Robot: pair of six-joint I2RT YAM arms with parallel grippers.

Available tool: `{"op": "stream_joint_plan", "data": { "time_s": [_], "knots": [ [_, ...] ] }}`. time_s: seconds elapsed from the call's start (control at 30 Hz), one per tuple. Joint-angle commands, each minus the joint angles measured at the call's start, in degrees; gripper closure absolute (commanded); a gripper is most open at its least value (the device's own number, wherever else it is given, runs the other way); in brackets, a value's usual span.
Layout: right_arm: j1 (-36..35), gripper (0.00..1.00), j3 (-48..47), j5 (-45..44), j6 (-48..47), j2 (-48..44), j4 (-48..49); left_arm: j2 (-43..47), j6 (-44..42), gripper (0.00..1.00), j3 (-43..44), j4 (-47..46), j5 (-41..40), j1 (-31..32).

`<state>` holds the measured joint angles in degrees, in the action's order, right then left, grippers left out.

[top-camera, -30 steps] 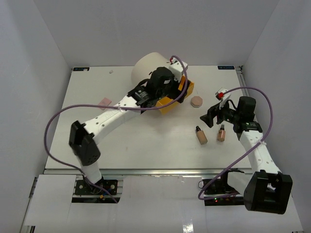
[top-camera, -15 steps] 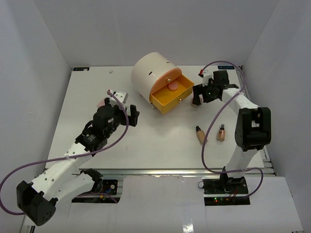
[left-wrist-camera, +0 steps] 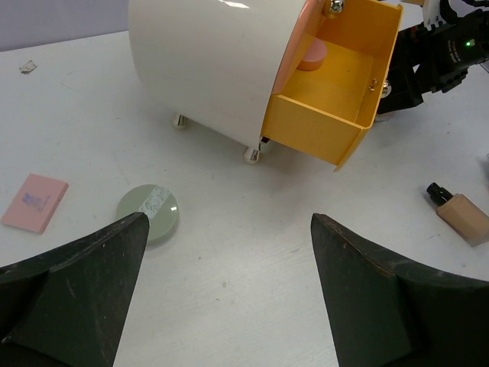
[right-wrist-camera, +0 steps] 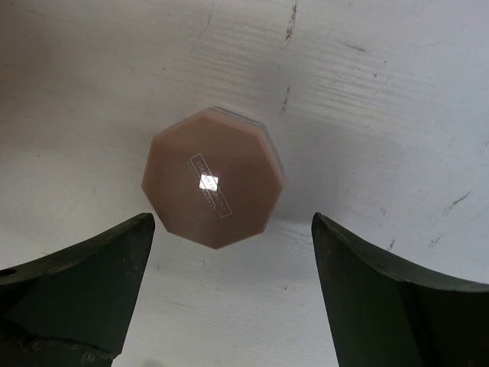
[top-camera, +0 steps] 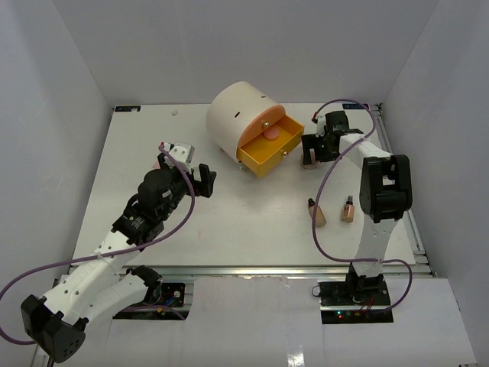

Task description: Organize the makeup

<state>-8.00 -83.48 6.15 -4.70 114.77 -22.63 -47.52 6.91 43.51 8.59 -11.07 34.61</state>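
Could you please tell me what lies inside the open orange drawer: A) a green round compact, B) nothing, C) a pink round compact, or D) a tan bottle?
C: the pink round compact sits in the drawer, while the green compact and a tan bottle lie out on the table.

The tan bottle (left-wrist-camera: 464, 218) is cut off by the left wrist view's edge.

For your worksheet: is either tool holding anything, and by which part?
Nothing is held. The right tool hangs open over the compact; the left tool is open too.
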Motion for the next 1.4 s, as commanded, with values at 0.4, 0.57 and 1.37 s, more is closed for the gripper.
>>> {"op": "stream_joint_plan", "data": {
  "time_s": [0.4, 0.57, 1.37],
  "knots": [
    [-0.5, 0.1, -0.3, 5.7, 10.3, 2.4, 5.0, -1.3, 0.1, 0.02, 0.6, -0.5, 0.7, -0.1],
    [-0.6, 0.1, -0.6, 3.6, 11.2, 3.2, 6.1, -1.7, -0.1, 0.02, 0.6, -0.4, 0.3, -0.1],
    [0.7, 0.65, 10.7, -2.2, 6.0, -9.4, 11.4, -1.8, -0.2, 0.02, 0.5, -0.3, -0.1, -0.1]
  ]
}}
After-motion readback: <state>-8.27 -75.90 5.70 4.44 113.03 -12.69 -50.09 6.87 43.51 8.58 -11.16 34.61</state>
